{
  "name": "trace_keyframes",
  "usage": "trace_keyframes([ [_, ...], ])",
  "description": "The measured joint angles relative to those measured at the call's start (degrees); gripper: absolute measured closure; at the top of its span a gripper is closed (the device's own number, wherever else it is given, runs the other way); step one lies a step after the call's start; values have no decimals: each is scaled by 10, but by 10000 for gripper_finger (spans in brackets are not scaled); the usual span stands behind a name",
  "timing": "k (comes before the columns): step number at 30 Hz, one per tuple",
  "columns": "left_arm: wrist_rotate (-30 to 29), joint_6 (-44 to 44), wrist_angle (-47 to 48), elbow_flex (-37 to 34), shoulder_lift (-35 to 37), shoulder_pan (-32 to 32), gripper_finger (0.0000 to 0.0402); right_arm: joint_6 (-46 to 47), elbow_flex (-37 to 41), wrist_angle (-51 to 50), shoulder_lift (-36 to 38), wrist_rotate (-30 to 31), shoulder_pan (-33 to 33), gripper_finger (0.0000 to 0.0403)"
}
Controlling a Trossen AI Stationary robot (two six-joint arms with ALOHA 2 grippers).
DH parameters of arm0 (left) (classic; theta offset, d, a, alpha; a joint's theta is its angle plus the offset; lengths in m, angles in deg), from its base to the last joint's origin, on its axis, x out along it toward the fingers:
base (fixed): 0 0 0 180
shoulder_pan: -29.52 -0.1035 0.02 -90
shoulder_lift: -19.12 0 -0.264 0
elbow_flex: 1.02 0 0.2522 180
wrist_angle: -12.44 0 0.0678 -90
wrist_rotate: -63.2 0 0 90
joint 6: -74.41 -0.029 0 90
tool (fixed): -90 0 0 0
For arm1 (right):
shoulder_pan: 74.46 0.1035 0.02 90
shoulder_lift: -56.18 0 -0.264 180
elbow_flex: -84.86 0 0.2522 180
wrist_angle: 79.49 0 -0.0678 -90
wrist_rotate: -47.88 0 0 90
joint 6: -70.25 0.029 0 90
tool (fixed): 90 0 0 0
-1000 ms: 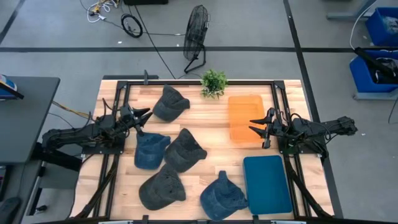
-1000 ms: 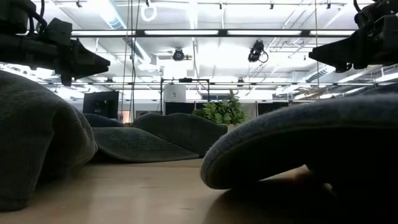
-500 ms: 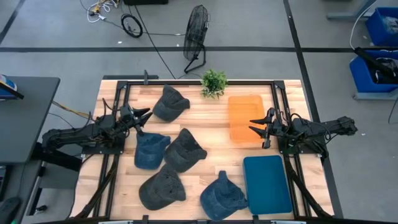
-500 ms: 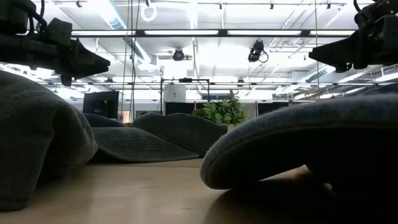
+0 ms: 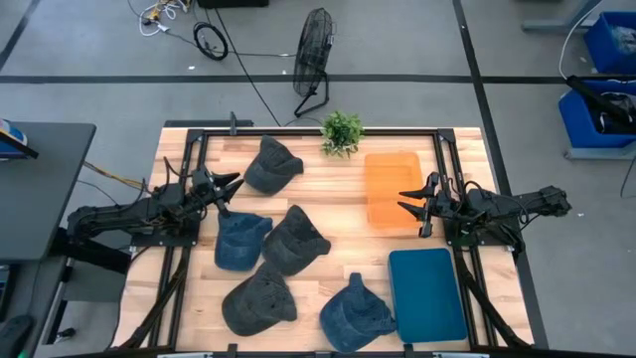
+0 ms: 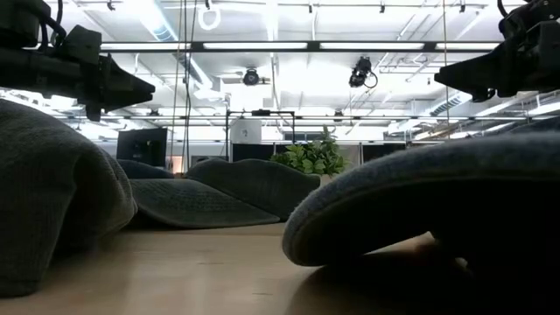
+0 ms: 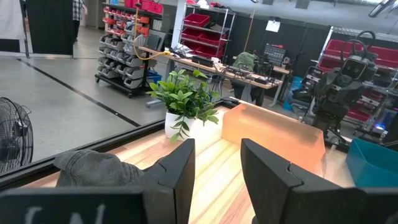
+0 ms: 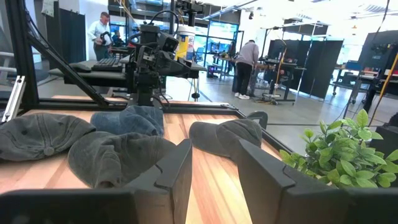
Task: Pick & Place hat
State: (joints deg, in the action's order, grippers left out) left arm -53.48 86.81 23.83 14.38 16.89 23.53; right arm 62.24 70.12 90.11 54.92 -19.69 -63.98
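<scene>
Several hats lie flat on the wooden table [image 5: 338, 214]: a dark grey one [image 5: 270, 164] at the far left, a blue one [image 5: 239, 239], a dark grey one [image 5: 295, 241] in the middle, another dark grey one [image 5: 258, 301] and a blue one [image 5: 355, 310] near the front. My left gripper [image 5: 231, 185] hovers level at the left side, open and empty, just beyond the blue hat's far edge. My right gripper [image 5: 407, 200] hovers level at the right, open and empty, over the orange bin [image 5: 393, 189]. The wrist views show the open fingers of my left gripper [image 7: 216, 168] and my right gripper [image 8: 214, 165].
A teal bin [image 5: 427, 294] stands at the front right, next to the orange bin. A small potted plant [image 5: 341, 131] sits at the far edge. Black frame rails [image 5: 189, 169] run along both sides. Bare wood shows between the hats and the bins.
</scene>
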Motion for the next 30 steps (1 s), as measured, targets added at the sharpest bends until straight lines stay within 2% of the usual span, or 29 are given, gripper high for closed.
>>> trace_keyframes([
  [8, -1, 0, -3, 0, 0, 0, 268, 0, 0, 0, 0, 0, 0, 273],
  [14, -22, -3, -22, -1, 0, 0, 268, 0, 0, 0, 0, 0, 0, 273],
  [20, -59, -44, -46, -1, 0, 0, 268, 0, 0, 0, 0, 6, 0, 273],
  [25, -64, -39, -45, -1, 0, 0, 268, 81, 0, 0, 0, -16, 0, 273],
  [30, -63, -35, -46, -1, 0, 0, 268, 80, 0, 0, 0, -19, 0, 273],
])
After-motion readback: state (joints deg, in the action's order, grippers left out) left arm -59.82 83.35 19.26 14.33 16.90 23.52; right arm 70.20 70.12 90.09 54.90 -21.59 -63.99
